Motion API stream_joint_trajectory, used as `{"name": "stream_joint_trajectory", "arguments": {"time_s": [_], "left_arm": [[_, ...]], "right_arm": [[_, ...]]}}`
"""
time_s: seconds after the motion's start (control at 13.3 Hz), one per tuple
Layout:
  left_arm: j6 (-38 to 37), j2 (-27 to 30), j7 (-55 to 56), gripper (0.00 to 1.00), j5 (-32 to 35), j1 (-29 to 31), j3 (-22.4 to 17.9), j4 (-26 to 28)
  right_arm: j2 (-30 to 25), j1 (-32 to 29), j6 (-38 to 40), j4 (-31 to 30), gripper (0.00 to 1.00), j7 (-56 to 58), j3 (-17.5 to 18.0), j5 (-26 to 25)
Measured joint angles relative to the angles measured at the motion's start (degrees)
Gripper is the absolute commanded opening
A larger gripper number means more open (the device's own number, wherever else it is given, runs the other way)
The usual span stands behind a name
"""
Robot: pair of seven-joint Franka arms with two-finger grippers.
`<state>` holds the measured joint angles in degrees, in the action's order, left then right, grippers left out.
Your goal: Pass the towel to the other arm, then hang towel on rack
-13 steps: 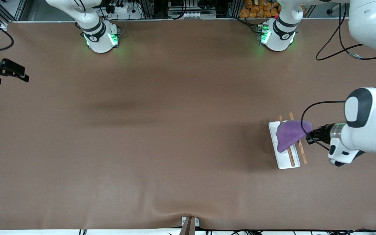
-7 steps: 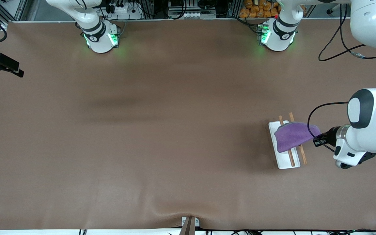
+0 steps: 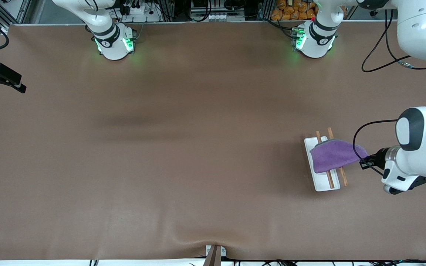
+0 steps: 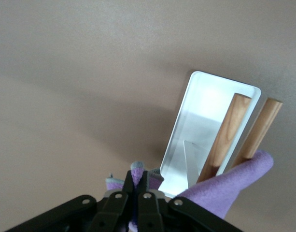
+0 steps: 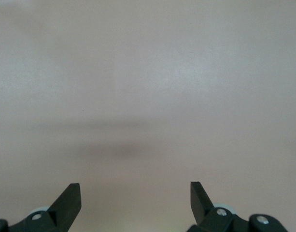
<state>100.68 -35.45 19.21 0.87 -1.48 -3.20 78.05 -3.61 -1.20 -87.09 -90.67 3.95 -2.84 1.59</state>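
The wide brown counter [image 3: 183,147] carries a white flat-based rack with two brown wooden rods [image 3: 322,177] toward the left arm's end. A soft purple towel with a grey edge [image 3: 333,155] drapes across both rods. The left gripper [image 3: 364,162], beside the rack, has its fingers [image 4: 147,195] pinching the towel's edge. The right gripper [image 3: 4,79] waits over the counter's right-arm end, fingers [image 5: 70,198] spread.

Brown-covered table [image 3: 198,155], rack [image 3: 320,183] with white flat base standing on it toward the left arm's end, 2 brown rods, just beside the left gripper's [image 3: 364,162] closed jaws.
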Motion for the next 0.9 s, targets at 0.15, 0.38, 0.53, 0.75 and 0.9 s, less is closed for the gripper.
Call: {"name": "stream_joint_trajectory", "arguments": {"time_s": [0.15,0.38,0.53,0.75,0.9], "left_arm": [[0.8,-0.8,0.0,1.0,0.0,-0.1,0.0,0.0],[0.9,0.1,0.0,1.0,0.0,-0.7,0.1,-1.4],[0.3,2.6,0.0,1.0,0.0,-0.8,0.2,-2.0],[-2.9,7.1,0.0,1.0,0.0,-1.1,0.6,-2.1],[-4.6,10.1,-0.1,1.0,0.0,-1.6,1.2,-2.2]], "right_arm": [[0.0,0.0,0.0,0.0,1.0,0.0,0.1,0.0],[0.0,-0.2,-0.1,0.0,1.0,-0.1,0.2,-0.2],[0.0,-0.5,-0.1,0.0,1.0,-0.1,0.2,-0.2],[0.0,-0.6,-0.2,0.0,1.0,-1.1,0.2,-0.2],[0.0,-0.6,-0.2,0.0,1.0,-3.8,0.2,-0.2]]}}
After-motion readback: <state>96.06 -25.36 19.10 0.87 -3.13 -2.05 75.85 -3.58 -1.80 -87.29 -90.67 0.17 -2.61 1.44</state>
